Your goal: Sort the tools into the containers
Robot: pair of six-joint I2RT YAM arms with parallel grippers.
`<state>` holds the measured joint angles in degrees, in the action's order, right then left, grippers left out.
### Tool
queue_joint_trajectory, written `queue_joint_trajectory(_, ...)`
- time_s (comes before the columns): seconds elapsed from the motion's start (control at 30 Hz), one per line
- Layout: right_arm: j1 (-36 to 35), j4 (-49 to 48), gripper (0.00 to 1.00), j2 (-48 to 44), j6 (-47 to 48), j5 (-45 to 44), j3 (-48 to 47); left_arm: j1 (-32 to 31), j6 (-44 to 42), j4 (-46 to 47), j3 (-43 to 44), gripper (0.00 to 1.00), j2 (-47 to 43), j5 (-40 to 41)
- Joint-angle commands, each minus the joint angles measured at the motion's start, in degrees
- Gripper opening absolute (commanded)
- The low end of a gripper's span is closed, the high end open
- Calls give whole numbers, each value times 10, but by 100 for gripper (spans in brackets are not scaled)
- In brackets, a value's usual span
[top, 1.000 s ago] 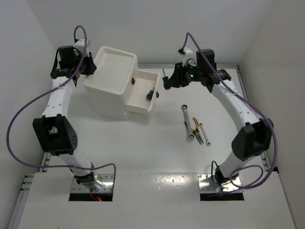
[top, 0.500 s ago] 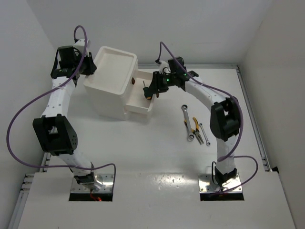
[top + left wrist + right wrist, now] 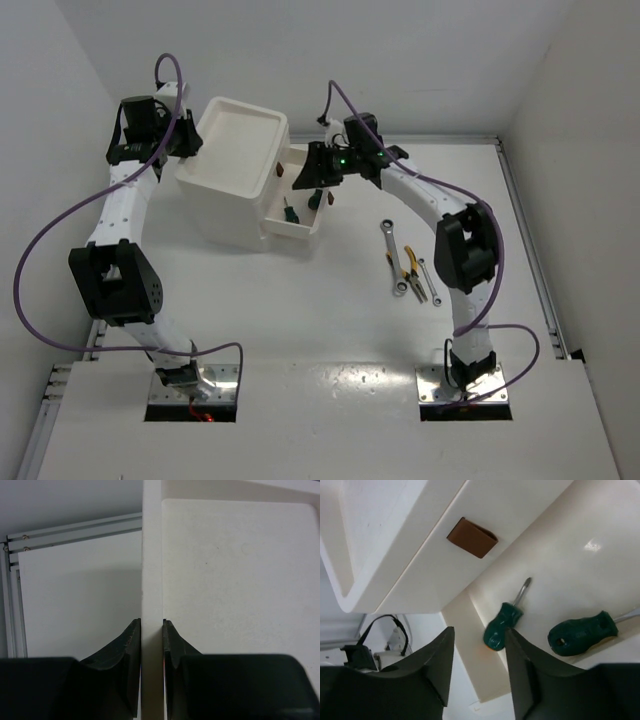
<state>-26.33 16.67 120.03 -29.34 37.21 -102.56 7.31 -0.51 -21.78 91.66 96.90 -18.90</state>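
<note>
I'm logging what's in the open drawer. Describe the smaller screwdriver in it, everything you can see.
The smaller screwdriver has a stubby dark green handle, plastic by its look, and a short silver shaft ending in what looks like a cross tip. It lies flat on the white floor of the drawer, handle end close to a side wall, apart from the larger screwdriver beside it. The right gripper hangs open above it, not touching it.

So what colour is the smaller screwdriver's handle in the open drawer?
Dark green; the smaller screwdriver shows best in the right wrist view.
</note>
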Motion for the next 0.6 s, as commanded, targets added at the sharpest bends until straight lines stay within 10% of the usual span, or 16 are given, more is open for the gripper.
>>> queue_joint_trajectory(0.0,15,-20,42,-57,9,-46,-11,-12,37,-107,-32,0,51,-33)
queue_joint_trajectory(0.13,48,36,0,-114,28,-147,20,-12,37,-107,-27,0,56,-38)
queue_joint_trajectory(0.27,67,121,0,-141,47,-256,78,-12,32,-107,-27,0,56,-38)
queue_joint_trajectory(0.57,57,115,0,-37,-30,-160,84,-18,32,-107,-22,0,61,-38)
